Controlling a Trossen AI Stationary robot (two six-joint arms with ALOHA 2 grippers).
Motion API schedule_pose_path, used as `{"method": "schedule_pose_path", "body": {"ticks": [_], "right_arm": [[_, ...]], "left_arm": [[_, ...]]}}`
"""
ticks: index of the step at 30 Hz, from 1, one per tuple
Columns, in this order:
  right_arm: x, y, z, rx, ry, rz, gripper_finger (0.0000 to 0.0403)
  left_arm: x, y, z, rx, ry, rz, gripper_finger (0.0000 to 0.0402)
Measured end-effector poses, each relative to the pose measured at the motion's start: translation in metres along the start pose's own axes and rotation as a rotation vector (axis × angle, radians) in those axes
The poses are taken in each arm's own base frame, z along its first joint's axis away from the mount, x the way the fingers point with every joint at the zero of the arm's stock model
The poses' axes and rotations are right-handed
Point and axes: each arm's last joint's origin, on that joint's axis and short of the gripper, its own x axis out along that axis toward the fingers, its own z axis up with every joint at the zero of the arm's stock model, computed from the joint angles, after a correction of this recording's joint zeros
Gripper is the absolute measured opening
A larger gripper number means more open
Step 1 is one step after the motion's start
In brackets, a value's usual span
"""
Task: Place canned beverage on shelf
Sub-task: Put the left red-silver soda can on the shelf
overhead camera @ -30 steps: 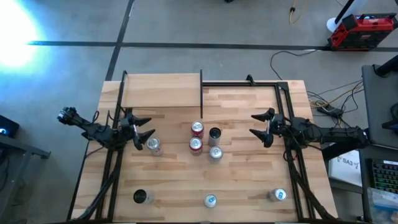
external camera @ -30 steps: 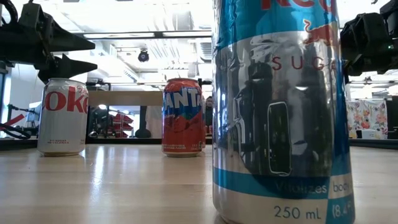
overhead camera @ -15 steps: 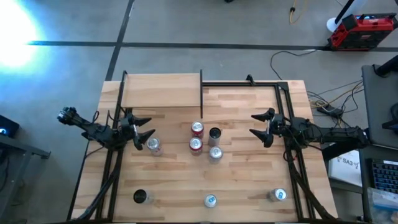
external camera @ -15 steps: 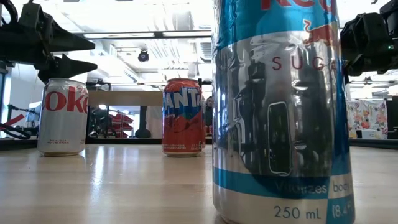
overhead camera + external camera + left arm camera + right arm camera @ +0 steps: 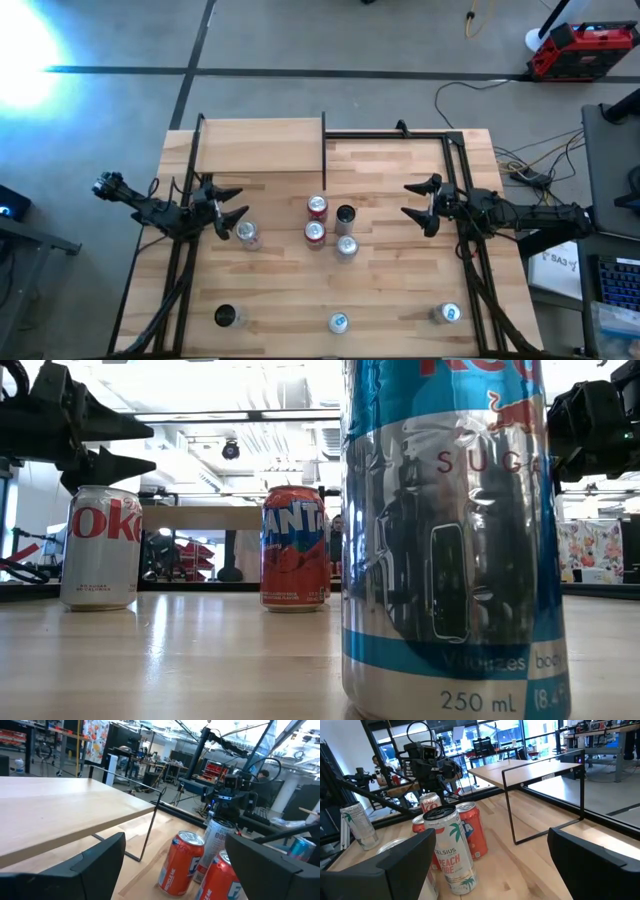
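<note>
The task is not yet begun: the shelf [image 5: 258, 145] carries nothing, while every can stands on the tabletop [image 5: 400, 290], the silver can [image 5: 247, 233] just beside the left claw [image 5: 232, 204] and the central cluster of cans [image 5: 327, 226] between the two claws. Both the left claw and the right claw [image 5: 418, 201] hover wide and empty. Nothing differs from the earlier frames; arms and cans are unmoved.

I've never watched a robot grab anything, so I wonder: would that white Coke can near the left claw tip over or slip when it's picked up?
Probably stable: the Coke can stands upright on the flat tabletop. Its smooth, shiny metal wall could be a bit slippery, and thin enough to dent under a hard squeeze. Knocked onto its side, it would likely roll.
</note>
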Motion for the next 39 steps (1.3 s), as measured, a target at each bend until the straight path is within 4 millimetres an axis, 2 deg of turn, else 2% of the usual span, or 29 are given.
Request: {"method": "schedule_pose_path", "body": {"ticks": [7, 14, 17, 28, 34, 39], "right_arm": [[0.0, 0.0, 0.0, 0.0, 0.0, 0.0, 0.0368], [0.0, 0.0, 0.0, 0.0, 0.0, -0.001, 0.0368], [0.0, 0.0, 0.0, 0.0, 0.001, -0.001, 0.0368], [0.0, 0.0, 0.0, 0.0, 0.001, -0.001, 0.0368], [0.0, 0.0, 0.0, 0.0, 0.002, -0.001, 0.0368], [0.0, 0.0, 0.0, 0.0, 0.002, -0.001, 0.0368]], "left_arm": [[0.0, -0.001, 0.01, -0.128, -0.074, 0.0, 0.0327], [0.0, -0.002, 0.009, -0.184, -0.055, 0.004, 0.0327], [0.001, -0.007, 0.022, -0.2, -0.015, 0.024, 0.0327], [0.02, -0.048, 0.083, -0.223, 0.385, 0.255, 0.0327], [0.03, -0.069, 0.105, -0.302, 0.663, 0.507, 0.0328], [0.045, -0.087, 0.116, -0.303, 0.756, 0.615, 0.0328]]}}
